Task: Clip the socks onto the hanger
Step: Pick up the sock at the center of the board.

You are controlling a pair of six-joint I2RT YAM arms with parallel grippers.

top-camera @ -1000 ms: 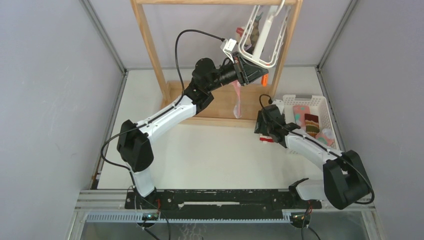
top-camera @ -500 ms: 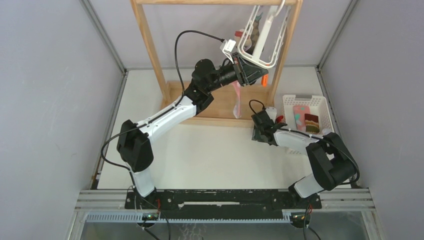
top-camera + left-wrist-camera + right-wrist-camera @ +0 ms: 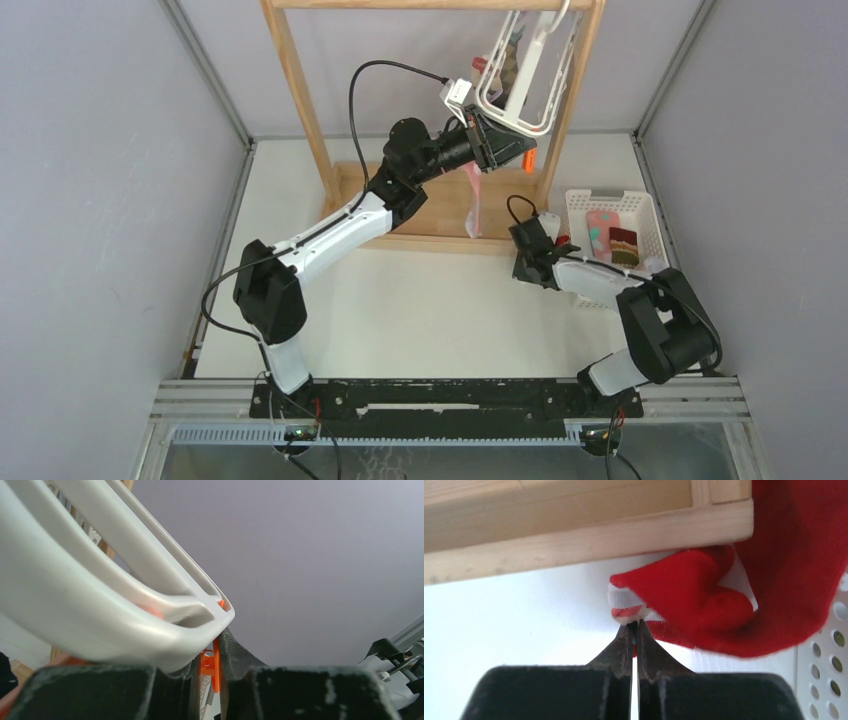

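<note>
Fingertips of right gripper (image 3: 634, 630): pressed tight together, pinching the white-banded cuff edge of the red sock (image 3: 704, 605).
Red sock: crumpled on the table (image 3: 400, 310), tucked against the base board of the wooden rack (image 3: 300, 90) and just beside the white basket (image 3: 645, 205).
Right arm: folded up tight, with the elbow drawn back at the near right. The forearm runs low over the table, reaching forward and left to the rack's foot.
Fingertips of left gripper (image 3: 209, 656): nearly closed, clamped on an orange clip (image 3: 216, 667) under the lower corner of the hanger (image 3: 100, 610). The white frame lies across one finger.
Hanger: hooked on the rack's top bar near the right post, hanging tilted, with its low end at the left gripper.
Pink sock (image 3: 473, 205): dangles below that corner, over the rack's base.
Left arm: stretched long, rising from its base and running diagonally up to the hanger.
Basket contents: a pink dotted sock (image 3: 600, 225) and a striped sock (image 3: 623, 245) lie inside.
</note>
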